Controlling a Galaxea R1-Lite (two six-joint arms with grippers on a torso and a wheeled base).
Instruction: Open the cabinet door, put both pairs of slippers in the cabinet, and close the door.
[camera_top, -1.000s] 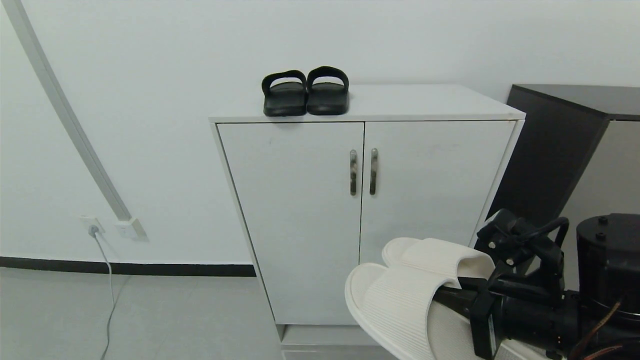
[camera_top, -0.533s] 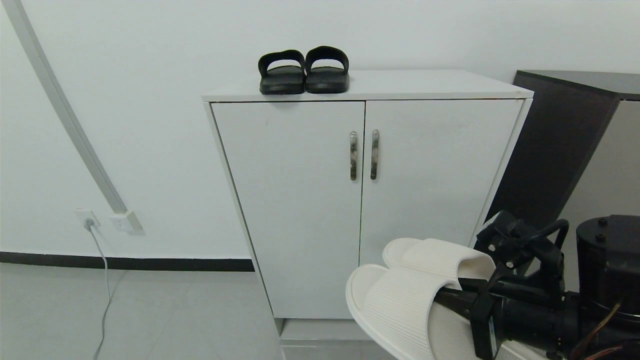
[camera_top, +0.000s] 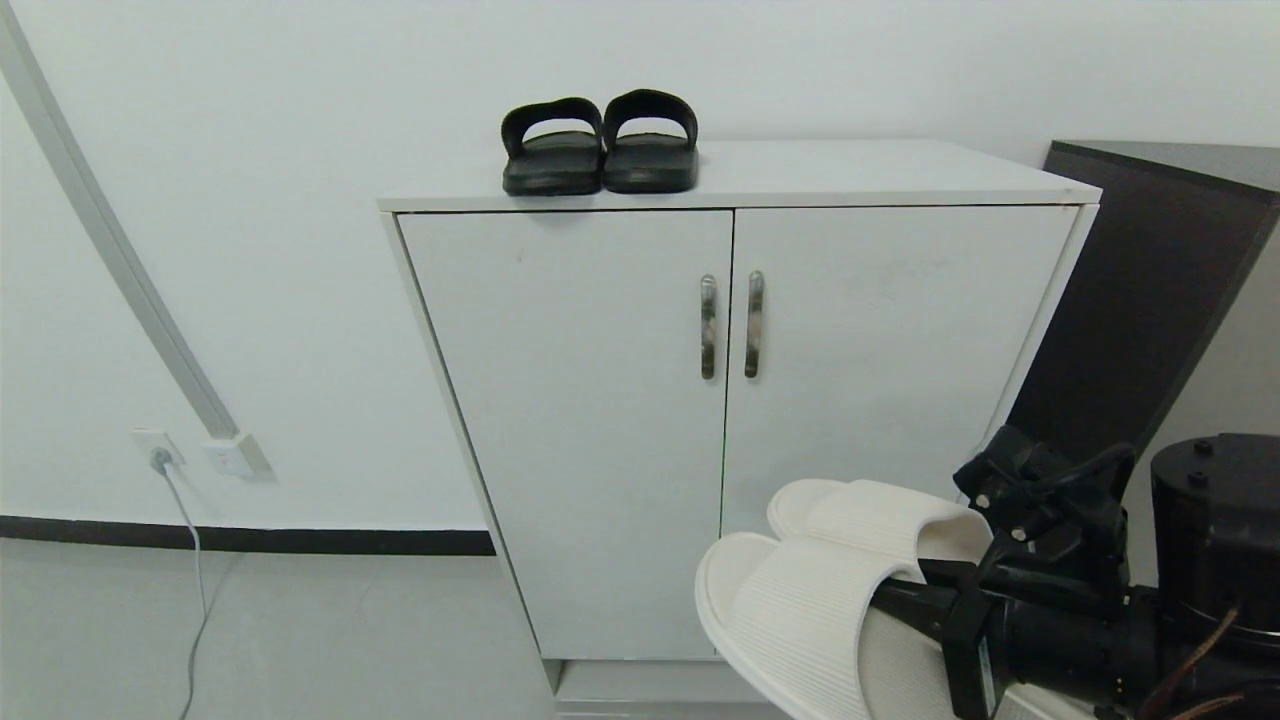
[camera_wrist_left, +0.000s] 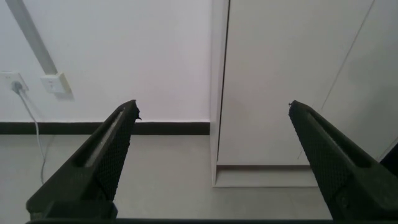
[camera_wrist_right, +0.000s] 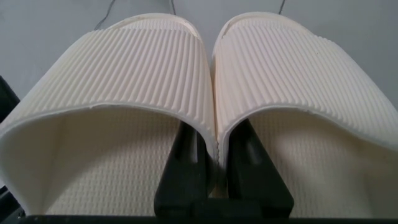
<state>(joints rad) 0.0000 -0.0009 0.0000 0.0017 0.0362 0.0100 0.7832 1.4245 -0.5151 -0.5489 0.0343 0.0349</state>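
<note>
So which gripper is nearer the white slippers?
Right. The right gripper is shut on the white slippers, pinching their inner sides together. The left gripper is open and apart from them, facing the cabinet's lower left corner.

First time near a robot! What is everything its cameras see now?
White two-door wooden cabinet: one, white, against wall, doors shut
Slim metal door handles: two, silver, where doors meet
Black rubber slide slippers: one pair, black, on cabinet top
Cream ribbed fabric slippers: one pair, cream, before right door
Dark boxy cabinet: one, dark brown, right of white cabinet
Plugged wall socket: one, white, low, left of cabinet
Right gripper: one, black, shut on cream slippers
Left gripper: one, black, open, empty
</note>
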